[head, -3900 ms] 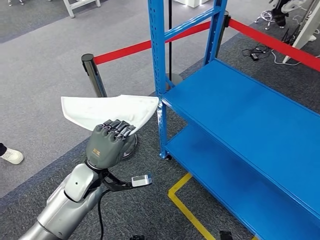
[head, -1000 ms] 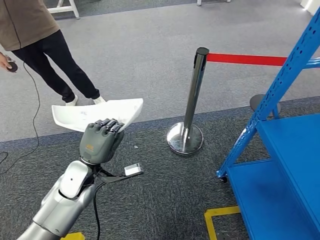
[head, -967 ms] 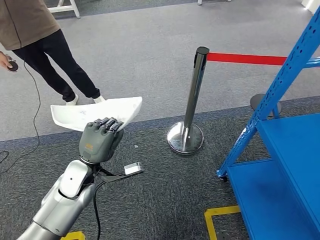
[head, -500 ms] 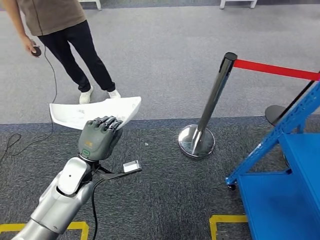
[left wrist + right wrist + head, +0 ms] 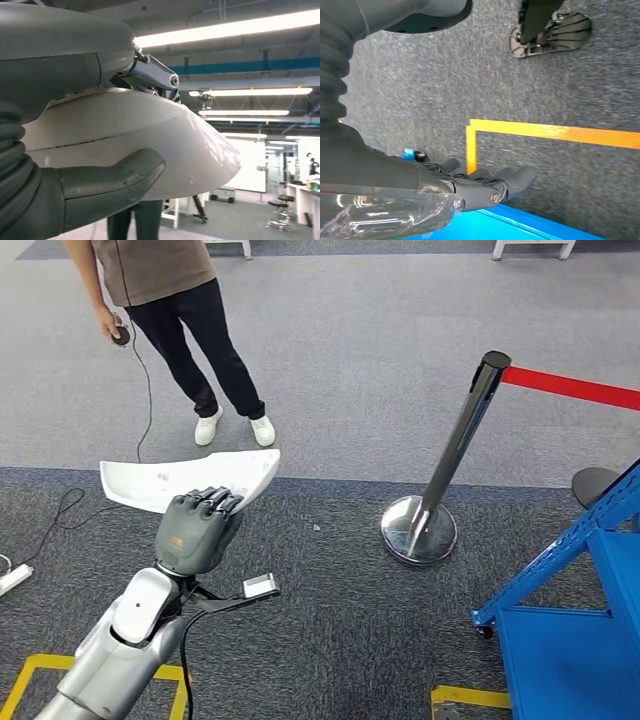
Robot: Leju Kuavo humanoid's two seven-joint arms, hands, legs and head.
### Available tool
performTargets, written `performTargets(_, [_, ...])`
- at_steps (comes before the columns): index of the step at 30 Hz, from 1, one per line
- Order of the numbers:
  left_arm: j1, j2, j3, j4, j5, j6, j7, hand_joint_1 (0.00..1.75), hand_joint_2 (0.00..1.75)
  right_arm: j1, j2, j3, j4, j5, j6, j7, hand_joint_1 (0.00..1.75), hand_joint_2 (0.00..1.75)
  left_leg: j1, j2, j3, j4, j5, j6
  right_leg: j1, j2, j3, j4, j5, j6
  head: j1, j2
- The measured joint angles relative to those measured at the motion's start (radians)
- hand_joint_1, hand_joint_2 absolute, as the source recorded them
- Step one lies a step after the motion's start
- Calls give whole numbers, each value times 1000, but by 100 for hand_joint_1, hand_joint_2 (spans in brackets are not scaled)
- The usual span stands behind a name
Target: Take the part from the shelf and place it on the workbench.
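Note:
The part (image 5: 189, 478) is a long, flat white shell with curved edges. My left hand (image 5: 196, 530) grips it by its near edge, holding it roughly level out in front of me over the dark carpet. In the left wrist view the part (image 5: 151, 140) lies between the thick thumb (image 5: 113, 180) and the fingers on its other side. My right hand (image 5: 486, 185) hangs down beside my body with its fingers stretched out and nothing in it. The blue shelf (image 5: 573, 640) stands at the lower right.
A person (image 5: 173, 300) stands ahead on the left, holding a wired controller. A chrome stanchion (image 5: 453, 460) with a red belt (image 5: 573, 388) stands to the right. Yellow floor tape (image 5: 468, 698) marks the carpet, and a power strip (image 5: 11, 580) lies at the far left.
The whole view has swung left: the shelf has slid off to the right edge and the person has come into view. My left hand still holds the part the same way.

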Motion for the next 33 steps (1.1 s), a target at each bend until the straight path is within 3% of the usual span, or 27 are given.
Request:
performTargets(3, [16,11,11,-7,0,1,0,175,175,1,1,7,0,3,-3,0,0,175,0,27,-91,188,-88,-8,3,-25,0,0,-2,-9,-5,0])
performTargets(4, [23,14,13,-8,0,0,-1,175,175,1,1,8,0,3,-4,0,0,175,0,29,-110,227,-97,-8,4,-33,0,0,-2,-9,-5,0])
performTargets(5, [28,16,16,-9,0,-2,-3,175,175,0,1,9,0,3,-4,0,0,175,0,30,-111,230,-87,-8,4,-41,0,0,-3,-9,-5,0])
performTargets(6, [31,18,18,-10,0,-6,-6,175,175,0,1,9,0,2,-3,0,0,175,0,33,-92,194,-60,-7,4,-48,1,0,-3,-9,-5,0])
performTargets(8, [27,20,23,-13,0,-14,-13,175,175,-2,2,9,0,1,-2,-2,0,175,-1,59,-18,61,0,-6,7,-62,2,0,-5,-4,-6,0])
performTargets(10, [18,18,27,-14,0,-23,-17,175,175,-2,2,9,0,0,0,-5,0,175,-5,80,31,-31,23,3,12,-72,3,1,-7,5,-6,0])
performTargets(12, [11,17,28,-14,0,-30,-19,175,175,-4,2,10,0,1,2,-6,0,175,-8,73,36,-48,22,18,13,-83,6,-3,-7,17,-6,0])
performTargets(14, [7,16,29,-14,0,-36,-19,175,175,-5,2,10,0,2,3,-7,0,175,-6,61,38,-53,25,31,10,-79,4,7,-18,29,-4,0])
performTargets(16, [0,12,29,-14,0,-40,-19,175,175,-6,2,11,0,3,3,-7,0,175,-2,49,41,-57,28,42,8,-54,-32,86,-63,37,2,0])
performTargets(18, [-4,9,28,-14,0,-42,-19,175,175,-5,2,11,0,4,2,-8,0,175,-2,36,41,-57,28,46,9,-35,-97,219,-121,40,7,0])
performTargets(19, [-4,8,27,-14,0,-43,-19,175,175,-4,2,11,0,4,2,-7,0,175,-3,29,41,-57,27,46,9,-32,-122,265,-133,40,7,0])
performTargets(20, [-4,7,27,-14,0,-43,-19,175,175,-4,2,11,0,4,2,-7,0,175,-3,21,42,-57,27,46,9,-31,-129,274,-126,40,7,0])
performTargets(21, [-4,6,26,-13,0,-43,-18,175,175,-4,2,11,0,4,2,-7,0,175,-3,13,43,-56,27,46,9,-30,-117,244,-100,38,7,0])
performTargets(23, [-7,3,25,-13,0,-43,-18,175,175,-5,2,11,0,4,1,-6,0,175,-2,-3,46,-56,26,41,5,-14,-52,109,-33,36,7,0])
performTargets(25, [-14,0,25,-13,0,-43,-17,175,175,-5,2,11,0,4,1,-6,0,175,-2,-18,44,-53,26,31,3,5,-2,12,-3,32,6,0])
performTargets(28, [-18,-1,24,-12,0,-44,-15,175,175,-5,2,11,0,5,1,-6,0,175,1,-31,40,-58,31,14,6,3,6,-6,0,16,5,0])
performTargets(30, [-21,-1,21,-11,0,-44,-14,175,175,-5,2,11,0,5,1,-6,0,175,1,-14,26,-31,9,6,4,-8,7,-12,4,3,2,0])
performTargets(33, [-28,-2,15,-9,0,-44,-12,175,175,-3,2,10,0,5,1,-6,0,175,0,25,-61,148,-80,-2,6,-28,9,-16,4,-7,-4,0])
